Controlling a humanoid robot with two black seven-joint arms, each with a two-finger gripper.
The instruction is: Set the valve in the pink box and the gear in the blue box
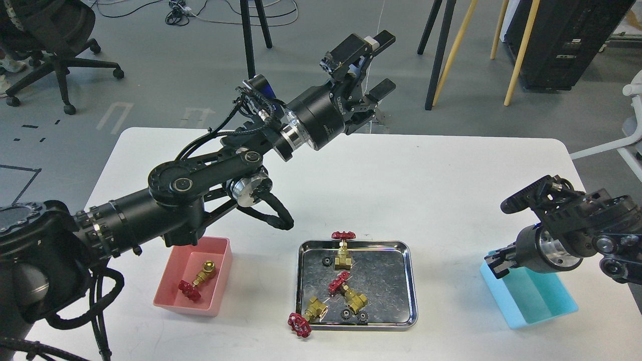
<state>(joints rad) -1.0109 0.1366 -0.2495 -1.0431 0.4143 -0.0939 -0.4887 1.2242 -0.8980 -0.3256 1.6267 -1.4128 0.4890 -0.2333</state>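
Observation:
One valve [195,282] lies inside the pink box [220,260] at the front left. Three more valves are at the steel tray [409,281]: one upright [343,250], one lying in the middle [348,292], one [306,317] hanging over the front-left rim. Small black gears [326,260] [346,314] rest in the tray. The blue box [536,298] sits askew at the front right. My right gripper [495,265] hangs at its left end, dark and small; I cannot see what is between its fingers. My left gripper [382,62] is raised over the table's far edge, open and empty.
My left arm [200,180] stretches diagonally above the table's left half and over the pink box's back edge. Beyond the white table [451,175] are tripod legs, wooden poles and an office chair on the floor.

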